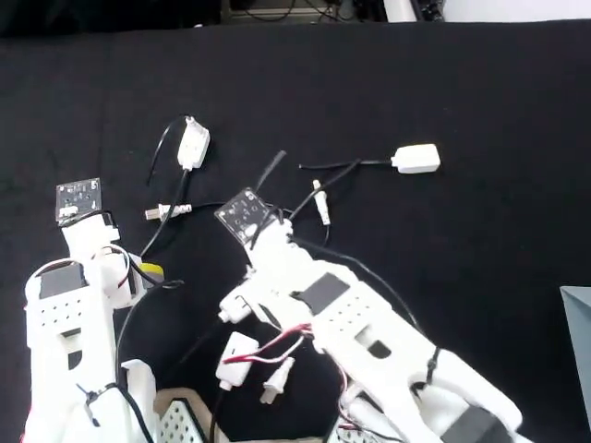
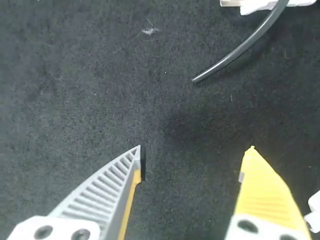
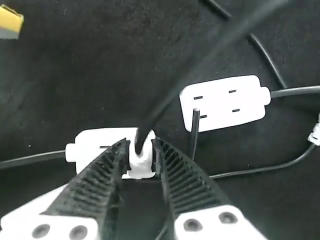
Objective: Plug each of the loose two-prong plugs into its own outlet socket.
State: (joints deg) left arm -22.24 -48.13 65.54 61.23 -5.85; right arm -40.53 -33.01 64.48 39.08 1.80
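Prongs hidden: right tool (image 3: 139, 143) pinches a white plug (image 3: 140, 163) at a socket (image 3: 92, 145); left tool (image 2: 195, 148) spread.

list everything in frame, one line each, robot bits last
cloth: 1, black, covers the table
outlet sockets: 4 in the high view, white with black cords; far left, far right, near edge between the arms, beside the right gripper
loose plugs: 3, pale; left of centre, centre, near edge beside a socket
held plug: 1, white, black cord, against a white socket; cannot tell if seated; a second socket lies beside it
grey object: 1, right edge of the table
left gripper: grey and yellow fingers, open over bare cloth
right gripper: black fingers, shut on the held plug
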